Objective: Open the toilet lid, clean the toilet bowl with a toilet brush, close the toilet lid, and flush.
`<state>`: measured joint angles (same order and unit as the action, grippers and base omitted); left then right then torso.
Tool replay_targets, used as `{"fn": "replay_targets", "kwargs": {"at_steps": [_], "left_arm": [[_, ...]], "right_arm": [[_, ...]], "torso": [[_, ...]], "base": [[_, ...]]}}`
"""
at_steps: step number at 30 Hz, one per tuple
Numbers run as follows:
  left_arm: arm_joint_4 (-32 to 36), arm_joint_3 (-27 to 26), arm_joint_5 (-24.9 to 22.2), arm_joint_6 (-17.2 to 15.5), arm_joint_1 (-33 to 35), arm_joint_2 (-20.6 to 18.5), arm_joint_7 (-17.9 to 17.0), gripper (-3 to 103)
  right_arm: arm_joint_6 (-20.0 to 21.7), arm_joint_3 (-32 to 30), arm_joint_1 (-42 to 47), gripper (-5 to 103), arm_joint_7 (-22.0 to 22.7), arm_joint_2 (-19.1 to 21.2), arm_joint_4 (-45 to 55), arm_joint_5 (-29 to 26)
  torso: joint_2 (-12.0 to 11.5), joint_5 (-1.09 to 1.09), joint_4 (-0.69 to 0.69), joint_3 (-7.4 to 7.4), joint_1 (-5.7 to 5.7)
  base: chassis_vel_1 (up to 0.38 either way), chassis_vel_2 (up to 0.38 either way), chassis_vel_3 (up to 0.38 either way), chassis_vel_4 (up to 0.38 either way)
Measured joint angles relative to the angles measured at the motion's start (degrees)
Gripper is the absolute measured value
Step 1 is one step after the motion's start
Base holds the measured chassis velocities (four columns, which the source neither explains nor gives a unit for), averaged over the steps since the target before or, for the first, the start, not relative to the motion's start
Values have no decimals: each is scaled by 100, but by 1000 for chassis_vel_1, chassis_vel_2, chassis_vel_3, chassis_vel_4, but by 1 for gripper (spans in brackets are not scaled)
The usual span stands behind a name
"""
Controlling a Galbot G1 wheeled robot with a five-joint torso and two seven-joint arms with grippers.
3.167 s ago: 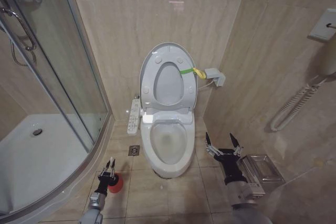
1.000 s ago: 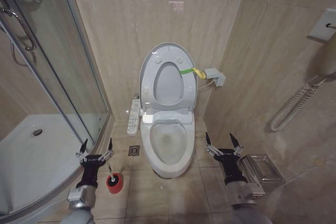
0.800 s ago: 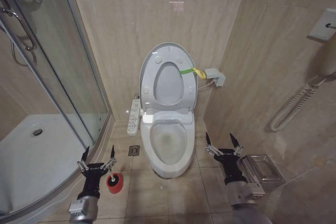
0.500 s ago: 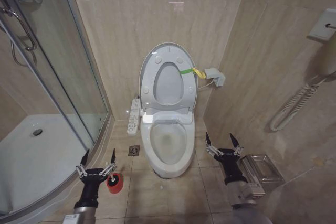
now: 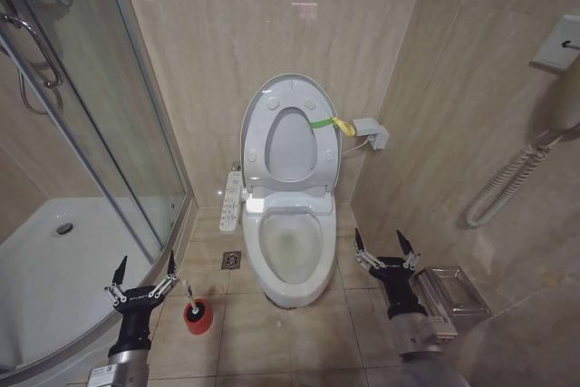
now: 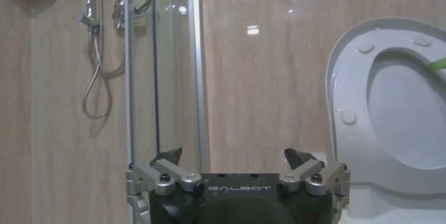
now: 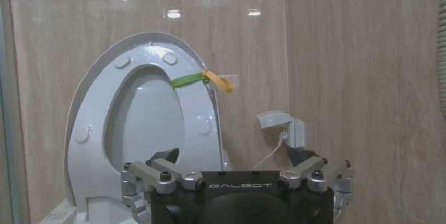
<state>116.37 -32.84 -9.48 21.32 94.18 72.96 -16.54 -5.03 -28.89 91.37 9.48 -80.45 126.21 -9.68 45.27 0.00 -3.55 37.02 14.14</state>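
Beige tiles [image 5: 272, 333] covered the floor and walls of the small bathroom, with a glass shower door [image 5: 100, 133] on the left and the toilet against the far wall.

Low at the near left, the left gripper [image 5: 142, 275] hung with its fingers spread wide and nothing between them, over the floor beside the curved rim of the shower tray [image 5: 54, 269]. Just to its right, apart from it, stood the toilet brush [image 5: 189, 294], its thin white handle rising nearly upright out of a round red holder [image 5: 198, 316] on the floor. The handle's top sat a little lower than the fingertips and slightly nearer the robot, so the brush lay to the right of and below the open fingers, its long axis vertical. This arm was plainly the nearer one to the brush.

Right of the holder stood the toilet bowl [image 5: 292, 246], open, with water at its bottom. The toilet lid [image 5: 256, 111] leaned upright against the far wall together with the seat, a green-and-yellow band [image 5: 331, 122] tied at its right edge.

Beyond the bowl on the right, the right gripper [image 5: 384, 247] hovered well above the floor, also open and empty, well apart from the brush, close to a metal rack [image 5: 449, 292] by the right wall.
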Motion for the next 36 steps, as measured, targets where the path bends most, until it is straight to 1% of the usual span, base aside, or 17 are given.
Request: {"fn": "replay_targets", "kwargs": {"at_steps": [3,4,5,9,15,21,24,26,28,36], "left_arm": [[91,112,-191,-285,52,93,-28,99],[91,112,-191,-285,52,93,-28,99],[121,163,-244,-412,68,144,-55,98],[46,253,-159,-497,27,214,-83,98],[-34,313,-61,-508,43,237,-79,100],[-43,379,-8,-531,165,172,-7,100],[-34,382,68,-387,273,50,161,100],[-39,373,93,-338,285,28,201,100],[-66,355,148,-222,311,-27,298,100],[-23,349,231,-190,277,-88,316,100]], "right_arm": [[0,0,0,100,0,0,0,0],[0,0,0,100,0,0,0,0],[0,0,0,100,0,0,0,0],[0,0,0,100,0,0,0,0],[0,0,0,100,-1,0,0,0],[0,0,0,100,0,0,0,0],[0,0,0,100,-1,0,0,0],[0,0,0,100,-1,0,0,0],[0,0,0,100,0,0,0,0],[0,0,0,100,0,0,0,0]], "torso": [[0,0,0,0,0],[0,0,0,0,0],[0,0,1,0,0],[-1,0,0,0,0],[-1,0,0,0,0],[-1,0,1,0,0],[-1,0,0,0,0],[-1,0,1,0,0],[-1,0,0,0,0],[-1,0,0,0,0]], "base": [[0,0,0,0],[0,0,0,0],[0,0,0,0],[0,0,0,0],[0,0,0,0],[0,0,0,0],[0,0,0,0],[0,0,0,0],[0,0,0,0],[0,0,0,0]]}}
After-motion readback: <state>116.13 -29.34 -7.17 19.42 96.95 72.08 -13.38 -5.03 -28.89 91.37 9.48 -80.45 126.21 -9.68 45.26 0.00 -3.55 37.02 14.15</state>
